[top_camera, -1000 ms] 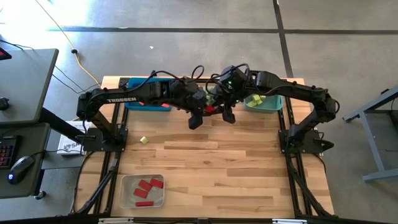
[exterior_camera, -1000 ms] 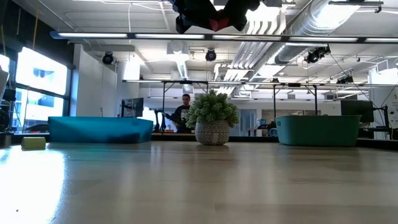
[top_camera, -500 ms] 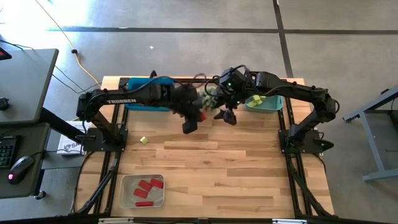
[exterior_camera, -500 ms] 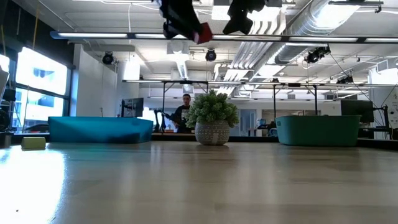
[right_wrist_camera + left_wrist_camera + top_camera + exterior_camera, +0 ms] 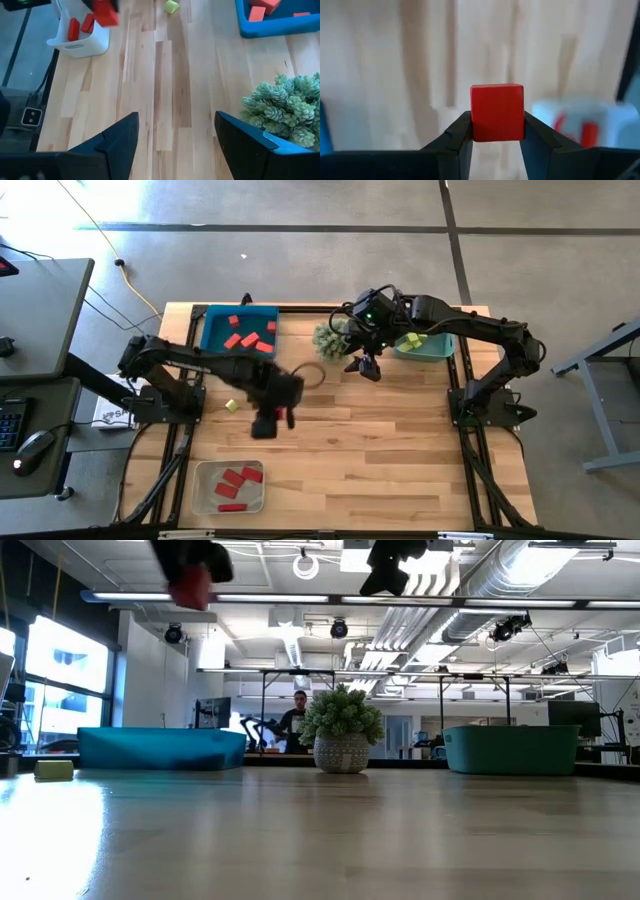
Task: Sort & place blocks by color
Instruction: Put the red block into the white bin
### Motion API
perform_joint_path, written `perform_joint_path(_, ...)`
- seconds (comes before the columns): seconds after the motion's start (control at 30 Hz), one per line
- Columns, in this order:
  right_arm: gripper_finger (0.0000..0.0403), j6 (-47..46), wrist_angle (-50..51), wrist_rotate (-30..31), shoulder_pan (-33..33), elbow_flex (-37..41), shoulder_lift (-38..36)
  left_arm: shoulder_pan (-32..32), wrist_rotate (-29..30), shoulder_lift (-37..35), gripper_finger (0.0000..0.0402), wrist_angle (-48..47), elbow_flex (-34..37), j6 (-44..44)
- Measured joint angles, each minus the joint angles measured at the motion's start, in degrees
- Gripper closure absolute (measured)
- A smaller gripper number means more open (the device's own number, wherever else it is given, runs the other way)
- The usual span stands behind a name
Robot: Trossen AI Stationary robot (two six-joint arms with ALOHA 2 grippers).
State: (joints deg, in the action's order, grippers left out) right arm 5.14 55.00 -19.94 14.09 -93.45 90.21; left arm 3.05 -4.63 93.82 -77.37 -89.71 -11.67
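Observation:
My left gripper (image 5: 285, 418) hangs high over the middle-left of the table, shut on a red cube (image 5: 497, 112) that also shows in the low view (image 5: 190, 586). My right gripper (image 5: 365, 366) stands open and holds nothing, high up next to the potted plant (image 5: 330, 340). A yellow-green block (image 5: 231, 406) lies flat on the table at the left. Orange-red blocks lie in the blue bin (image 5: 212, 338), yellow-green ones in the teal bin (image 5: 440, 350), and red ones in the white tray (image 5: 205, 485). My left gripper pinches the red cube by two opposite side faces (image 5: 475, 127), one finger on each. The fingers reach about halfway up the cube. The cube sits square in the hold, lifted well clear of the table.
The plant in its pot (image 5: 342, 735) stands at the far middle between the two bins. The white tray sits at the near left edge. Bare wood lies between the tray and the bins. A person shows in the room beyond the table.
The red cube was up near the plant with both grippers on it. My left gripper has carried it away, toward the table's near left and the white tray. My right gripper has let go and stays near the plant.

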Motion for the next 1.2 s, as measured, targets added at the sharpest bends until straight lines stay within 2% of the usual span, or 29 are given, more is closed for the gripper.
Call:
perform_joint_path(0.13,0.0155,-2.5,-0.5,1.5,0.0,0.0,0.0,6.2,-3.0,0.0,0.0294,-3.9,0.0,-3.5)
perform_joint_path(0.3,0.0155,-6.0,-0.6,6.3,0.0,0.0,0.0,15.1,-7.4,0.0,0.0295,-4.8,0.0,-8.3)
perform_joint_path(0.47,0.0155,-11.4,-1.0,8.0,0.0,0.0,0.0,24.1,-7.6,0.0,0.0292,-4.2,0.4,-13.7)
perform_joint_path(0.67,0.0155,-17.6,-1.7,8.1,-1.0,0.0,0.0,32.1,-6.4,0.0,0.0290,1.8,3.8,-21.8)
perform_joint_path(0.8,0.0155,-19.8,-1.7,8.1,-3.0,0.0,0.0,35.4,-6.3,0.0,0.0290,6.8,6.6,-25.4)
perform_joint_path(0.93,0.0155,-21.4,-1.7,8.2,-5.3,0.0,0.0,37.7,-5.1,0.0,0.0289,7.9,8.4,-29.7)
perform_joint_path(1.2,0.0155,-23.1,-1.7,15.1,-10.2,0.0,0.0,39.0,-5.9,0.0,0.0260,8.2,11.5,-36.2)
